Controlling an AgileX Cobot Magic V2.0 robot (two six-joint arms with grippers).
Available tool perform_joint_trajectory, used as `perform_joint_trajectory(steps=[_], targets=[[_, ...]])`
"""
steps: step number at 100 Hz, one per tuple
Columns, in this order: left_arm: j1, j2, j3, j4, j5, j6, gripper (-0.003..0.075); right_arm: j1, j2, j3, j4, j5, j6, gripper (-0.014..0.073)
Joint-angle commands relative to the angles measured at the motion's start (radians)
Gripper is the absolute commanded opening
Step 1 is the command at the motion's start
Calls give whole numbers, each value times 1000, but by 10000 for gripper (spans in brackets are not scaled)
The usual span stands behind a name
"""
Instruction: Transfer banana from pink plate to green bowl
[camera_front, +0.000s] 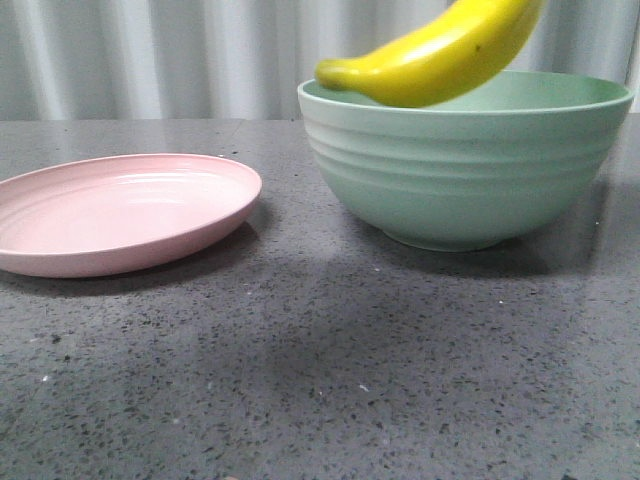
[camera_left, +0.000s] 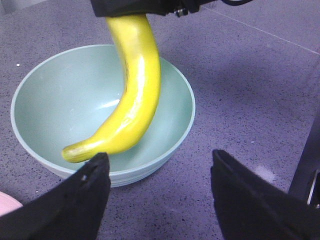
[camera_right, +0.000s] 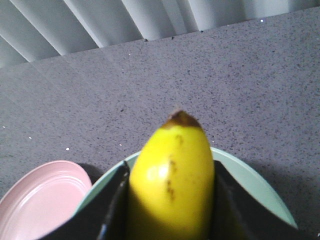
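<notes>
Grey speckled stone makes up the table. On it, at three o'clock of the pink plate, stands the green bowl, the two near but apart. The banana hangs tilted above the bowl's open mouth, its greenish end lowest, over the rim at nine o'clock. The right claw clamps its upper part between both fingers. The left claw is spread wide, holding nothing, beside the bowl.
</notes>
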Motion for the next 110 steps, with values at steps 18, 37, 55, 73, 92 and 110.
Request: perform_joint_trajectory(steps=[18,37,55,73,92,110], targets=[[-6,-25,-36,-12,-72,3,410,-8,-19,-30,-18,-123,-17,335],[-6,-27,-36,-12,-107,3,407,-8,-34,-30,-32,-97,-24,332],[-6,-54,-36,-10,-136,3,226,-8,-101,-30,-81,-14,-65,281],[-6,-93,-20,-8,-141,3,-20,-8,-196,-30,-126,15,-88,3],[-6,-187,60,3,-181,3,-20,-8,-311,-16,-126,33,-106,-71],[-6,-335,211,10,-264,3,-20,-8,-450,103,-126,5,-170,-71]])
